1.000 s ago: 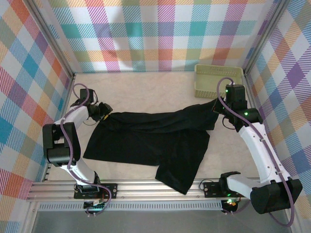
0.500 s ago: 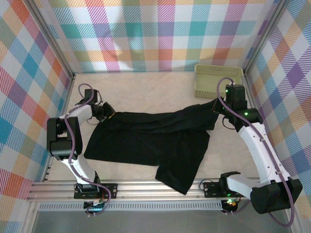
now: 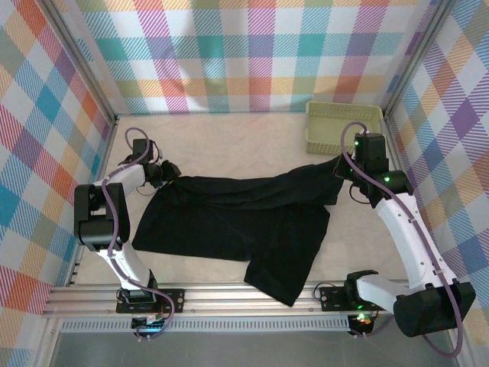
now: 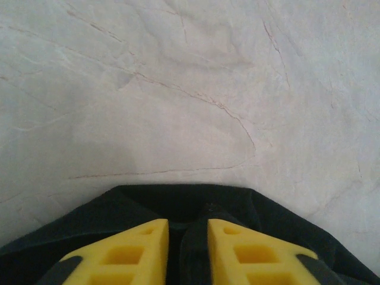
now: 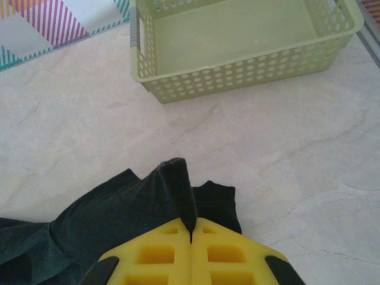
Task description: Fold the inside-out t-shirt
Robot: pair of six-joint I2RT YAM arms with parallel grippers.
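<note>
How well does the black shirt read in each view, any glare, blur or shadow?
Top external: even light and sharp, but the shirt is a flat black mass with faint folds. Left wrist: table sharp, soft shadow ahead of the shirt's edge, fabric by the left claw nearly featureless. Right wrist: bright, creases by the right claw visible, basket crisp, no glare.

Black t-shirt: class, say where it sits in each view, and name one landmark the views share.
Top external: t-shirt spread across the centre.
Left wrist: t-shirt along bottom edge, around the left tool.
Right wrist: t-shirt lower left, pinched by the right tool.
Shared landmark: pale green basket, top right in top external, top in right wrist.
</note>
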